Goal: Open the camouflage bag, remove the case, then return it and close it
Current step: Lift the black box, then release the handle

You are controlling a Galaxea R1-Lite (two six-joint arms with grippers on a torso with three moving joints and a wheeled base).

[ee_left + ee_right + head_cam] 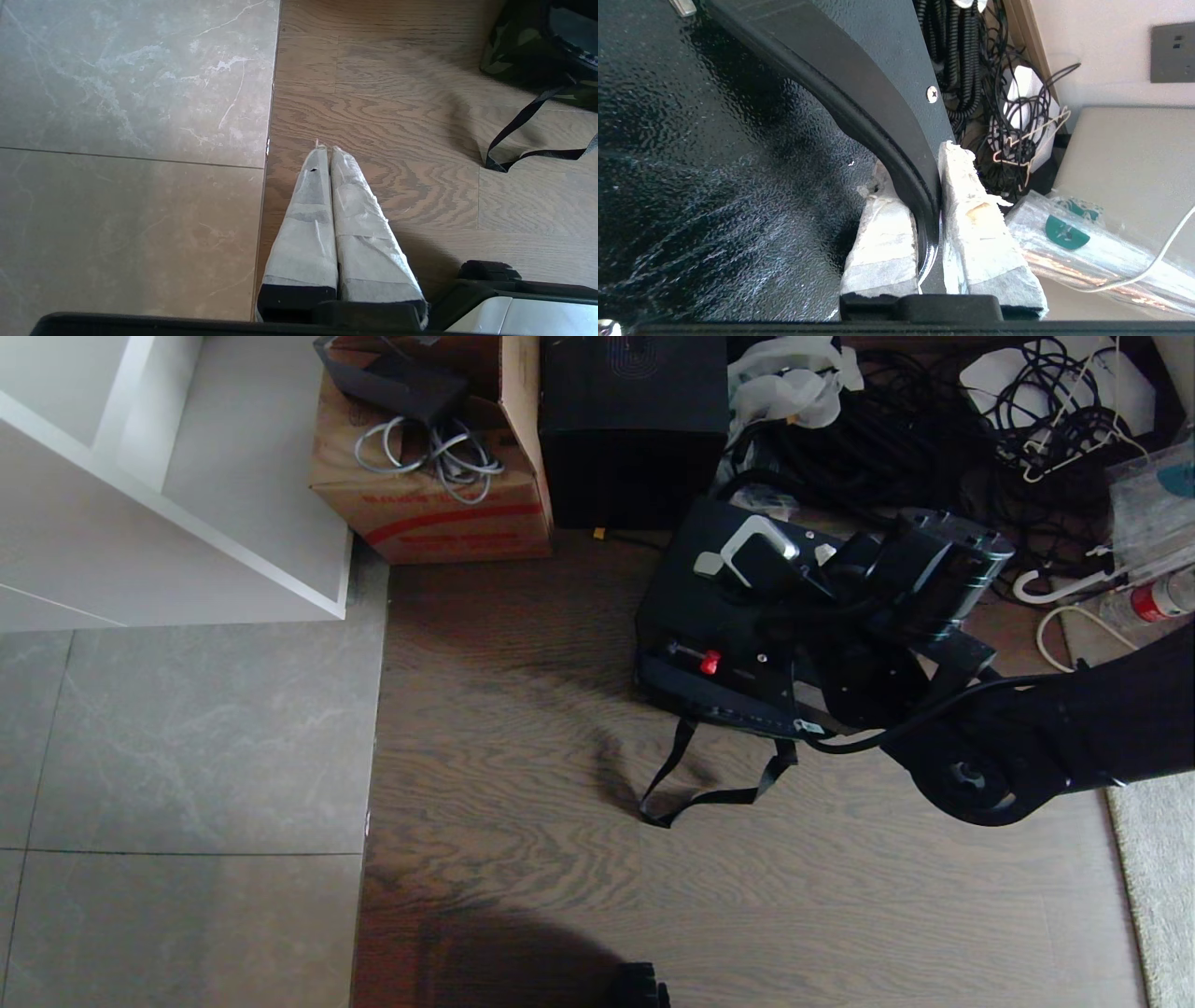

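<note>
Taped fingers point(882, 242) of the right gripper point(927, 210) are clamped on the handle of the case point(738, 616), which it holds just above the camouflage bag point(528, 51) on the wooden floor point(523, 784), probably to lift it out or slip it back, while the left gripper point(327, 154) hangs shut over the floor

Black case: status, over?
Right gripper shut on flat black hard case, pinching its handle above camouflage bag. Left gripper shut, parked over wooden floor. Black strap trails loose; cable tangle behind.
</note>
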